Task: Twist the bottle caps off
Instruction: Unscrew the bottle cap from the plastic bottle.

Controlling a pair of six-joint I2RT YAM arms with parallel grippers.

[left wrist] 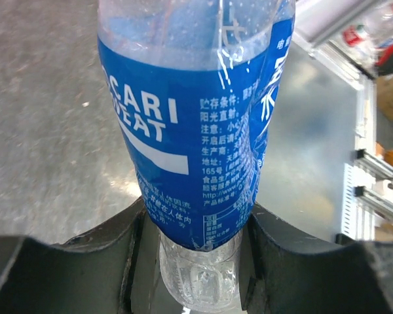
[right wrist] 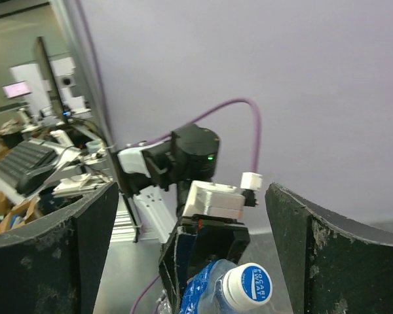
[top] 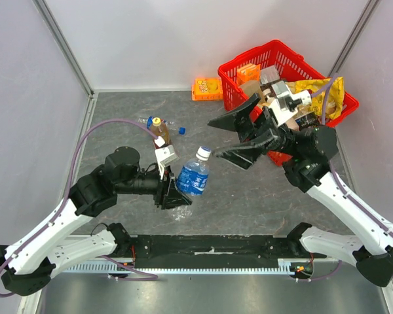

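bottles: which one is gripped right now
The blue-labelled bottle with the white-and-blue cap, clamped in the left gripper; the amber bottle stands free farther back.

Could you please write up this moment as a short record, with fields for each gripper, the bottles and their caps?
left gripper: shut on the blue-labelled bottle, gripping near its base; the bottle is tilted
right gripper: open, level with the bottle's top, touching nothing
white-and-blue cap: on the held bottle's neck
amber bottle: upright at the back of the table
yellow cap: on the amber bottle
red basket: rear right, holding snack packs
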